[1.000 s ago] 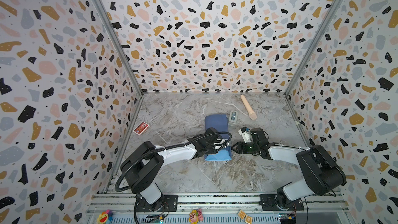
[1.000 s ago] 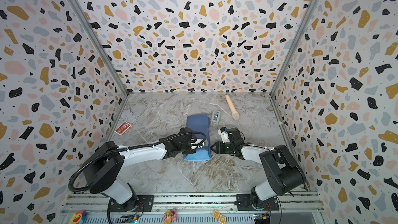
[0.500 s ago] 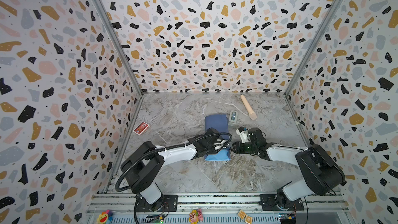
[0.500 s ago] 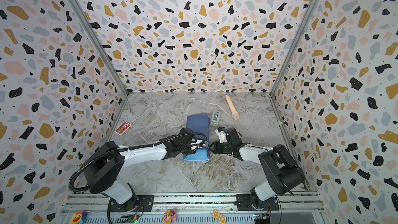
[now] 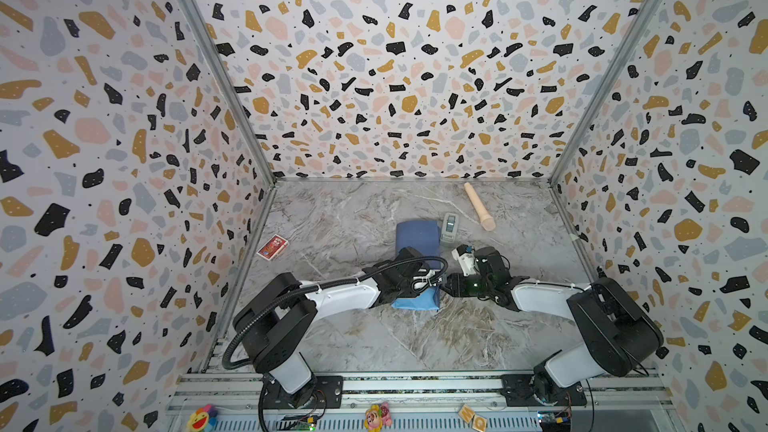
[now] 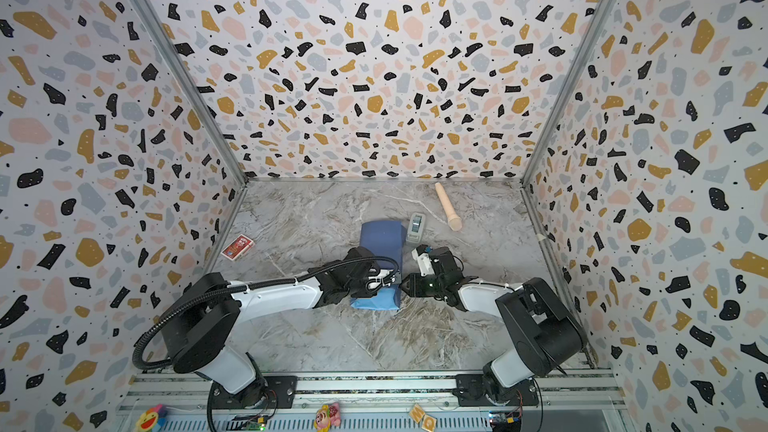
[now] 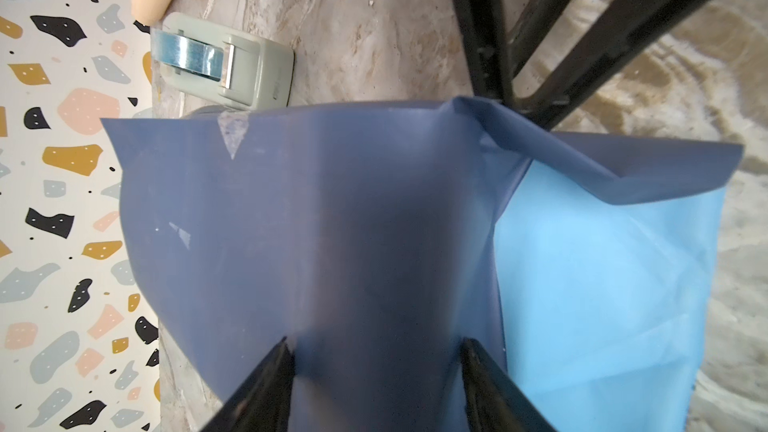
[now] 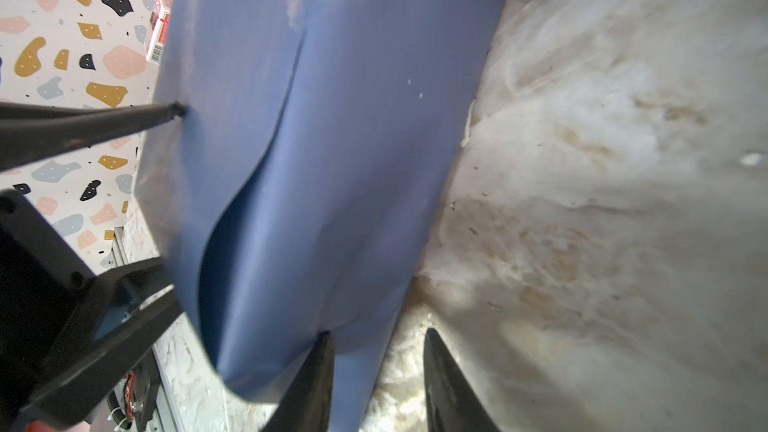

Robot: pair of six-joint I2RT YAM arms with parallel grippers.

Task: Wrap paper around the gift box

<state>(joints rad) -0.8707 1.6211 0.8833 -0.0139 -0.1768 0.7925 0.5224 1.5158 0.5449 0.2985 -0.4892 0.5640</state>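
Note:
The paper (image 5: 417,238) lies folded over in a blue bundle mid-table, dull dark blue on top with a light sky-blue end (image 5: 415,304) toward the front. The gift box is hidden under it. My left gripper (image 5: 437,280) rests on the bundle's right part. In the left wrist view its fingers (image 7: 282,361) stand wide apart with their tips on the dark paper (image 7: 332,222). My right gripper (image 5: 447,285) meets the bundle's right side at table level. In the right wrist view it (image 8: 378,336) is open, one finger (image 8: 326,351) touching a loose paper flap (image 8: 316,160) that hangs between the jaws.
A grey tape dispenser (image 5: 449,227) stands just right of the paper's far end, with a pale wooden rod (image 5: 478,206) behind it. A red card pack (image 5: 272,247) lies near the left wall. The cell walls close in on three sides.
My right gripper has slid left up to the paper bundle and its jaws have narrowed. The left arm has stayed put, and the paper's front end has been pushed a little to the left.

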